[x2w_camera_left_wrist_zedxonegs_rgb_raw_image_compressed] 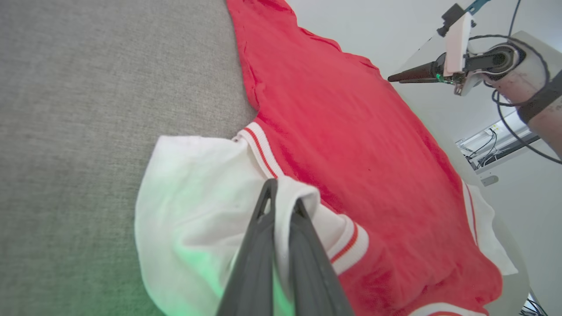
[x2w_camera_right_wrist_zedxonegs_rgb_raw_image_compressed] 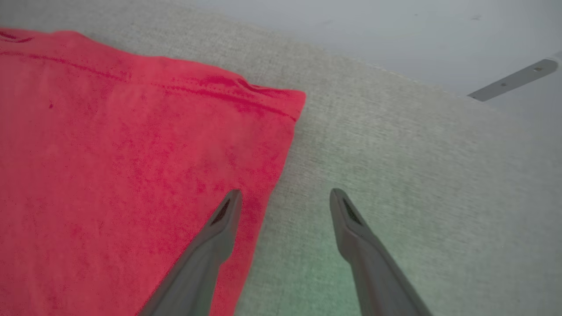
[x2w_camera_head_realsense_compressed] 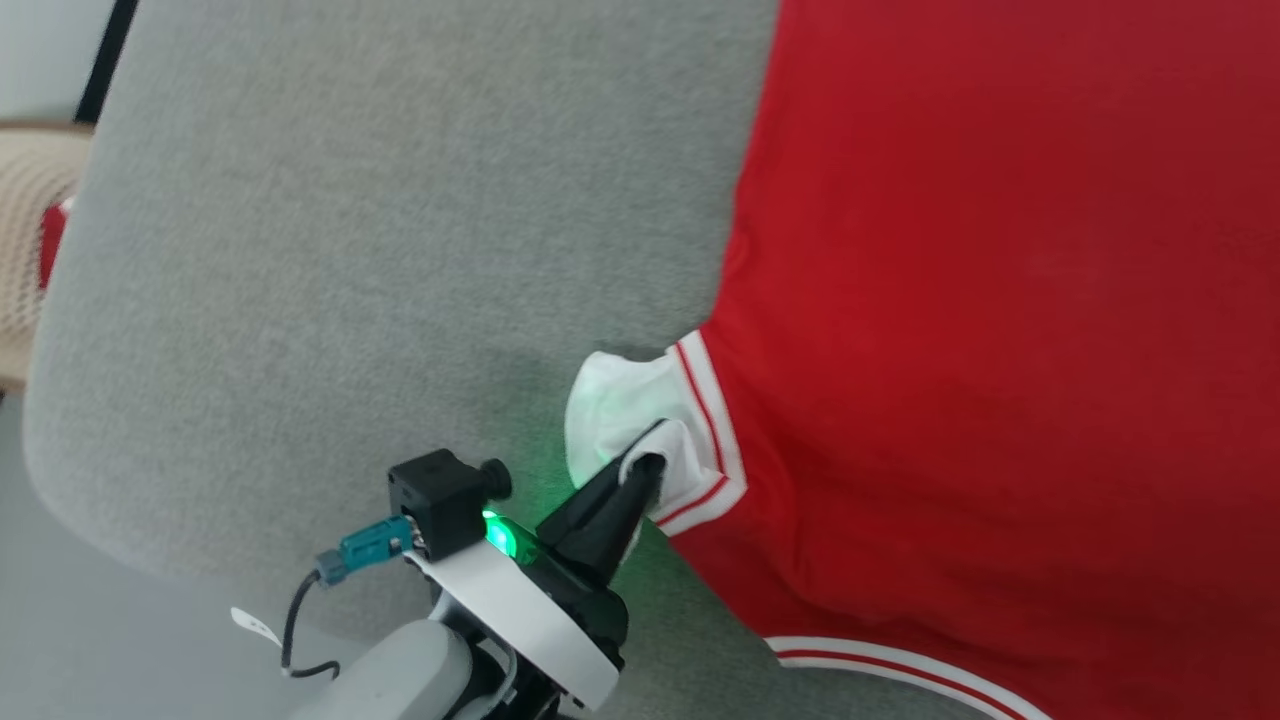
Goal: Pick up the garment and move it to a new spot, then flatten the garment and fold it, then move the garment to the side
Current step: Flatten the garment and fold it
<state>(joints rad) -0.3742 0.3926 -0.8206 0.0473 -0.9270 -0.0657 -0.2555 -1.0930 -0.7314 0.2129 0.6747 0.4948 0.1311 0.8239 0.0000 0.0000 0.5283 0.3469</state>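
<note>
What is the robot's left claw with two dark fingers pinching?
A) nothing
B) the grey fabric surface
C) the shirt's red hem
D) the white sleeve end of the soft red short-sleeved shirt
D: the left gripper is shut on a fold of the white sleeve end of the red shirt.

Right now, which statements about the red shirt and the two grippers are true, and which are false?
1. The left gripper has its fingers closed on the white sleeve end of the soft red short-sleeved shirt. True.
2. The right gripper has its fingers closed on the shirt. False: they stand open, holding nothing.
3. The shirt lies on a grey fabric surface. True.
4. The shirt is folded into a small bundle. False: it lies spread out.
</note>
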